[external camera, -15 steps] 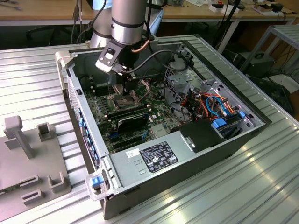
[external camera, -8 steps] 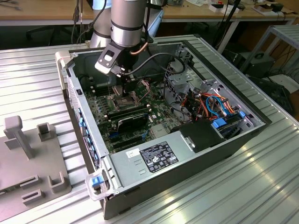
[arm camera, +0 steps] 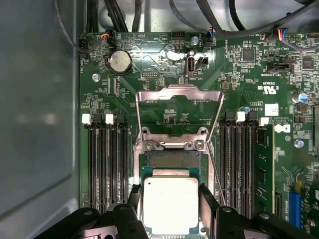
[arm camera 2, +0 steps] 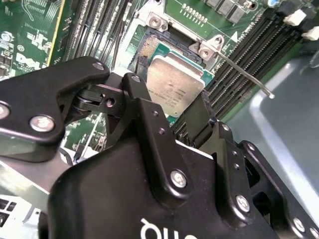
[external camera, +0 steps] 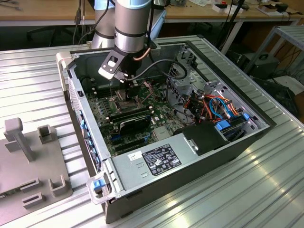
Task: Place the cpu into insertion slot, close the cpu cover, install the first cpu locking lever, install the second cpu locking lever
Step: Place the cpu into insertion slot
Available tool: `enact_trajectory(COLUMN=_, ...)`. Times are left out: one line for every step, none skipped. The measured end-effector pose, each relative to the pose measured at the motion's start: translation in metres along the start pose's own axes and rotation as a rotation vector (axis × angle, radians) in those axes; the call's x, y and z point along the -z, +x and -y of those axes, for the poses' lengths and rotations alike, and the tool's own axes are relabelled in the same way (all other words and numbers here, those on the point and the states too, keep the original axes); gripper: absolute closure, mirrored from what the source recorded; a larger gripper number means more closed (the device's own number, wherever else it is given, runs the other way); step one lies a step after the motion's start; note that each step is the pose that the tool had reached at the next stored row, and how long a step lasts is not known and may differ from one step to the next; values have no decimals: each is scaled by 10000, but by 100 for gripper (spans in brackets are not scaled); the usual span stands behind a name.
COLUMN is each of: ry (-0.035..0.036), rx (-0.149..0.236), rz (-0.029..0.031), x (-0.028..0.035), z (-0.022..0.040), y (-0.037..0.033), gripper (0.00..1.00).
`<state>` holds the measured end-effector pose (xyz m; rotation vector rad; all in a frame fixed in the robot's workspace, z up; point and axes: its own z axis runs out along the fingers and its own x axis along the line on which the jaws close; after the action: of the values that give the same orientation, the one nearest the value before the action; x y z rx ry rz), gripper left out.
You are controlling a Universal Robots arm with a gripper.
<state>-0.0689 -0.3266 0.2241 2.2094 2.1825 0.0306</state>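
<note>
- Cpu [arm camera: 170, 209] is pinched in the gripper [arm camera: 171, 196], right over the insertion slot [arm camera: 172, 159].
- Cpu cover [arm camera: 179, 93] stands open; closing it and the levers [arm camera 2: 244, 74] are left.

The chip [arm camera: 170, 209] has a dull silvery-beige top with a thin green edge. The gripper [arm camera: 170, 196] flanking it is matt black, dotted with silver screws [arm camera 2: 178, 178]. Just beyond the chip the socket [arm camera: 172, 158] is dark inside a silver rim, and farther on the cover [arm camera: 179, 92] is bare silver metal. The board [arm camera: 259, 74] around the chip is green, speckled with small grey and black parts. Either side of the chip run black memory slots [arm camera: 107, 164] tipped with white clips [arm camera: 85, 119].
</note>
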Motion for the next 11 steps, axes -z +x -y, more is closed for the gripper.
enact_trajectory(ry=0, rx=0, rz=44, x=-21, z=-5, y=1, gripper=45)
enact_trajectory(ry=0, rx=1, rz=66, x=-36, z=-8, y=2, gripper=45)
enact_trajectory(ry=0, rx=3, rz=89, x=-49, z=-11, y=3, gripper=45)
enact_trajectory(ry=-2, rx=6, rz=121, x=-70, z=-13, y=4, gripper=45)
enact_trajectory(ry=-1, rx=6, rz=132, x=-83, z=-12, y=4, gripper=45)
enact_trajectory(ry=-1, rx=6, rz=136, x=-87, z=-12, y=4, gripper=45)
enact_trajectory(ry=0, rx=7, rz=139, x=-88, z=-11, y=3, gripper=45)
enact_trajectory(ry=1, rx=9, rz=139, x=-88, z=-11, y=3, gripper=45)
enact_trajectory(ry=-1, rx=9, rz=137, x=-90, z=-11, y=4, gripper=45)
enact_trajectory(ry=-1, rx=13, rz=136, x=-90, z=-11, y=4, gripper=45)
enact_trajectory(ry=-1, rx=16, rz=136, x=-91, z=-11, y=4, gripper=45)
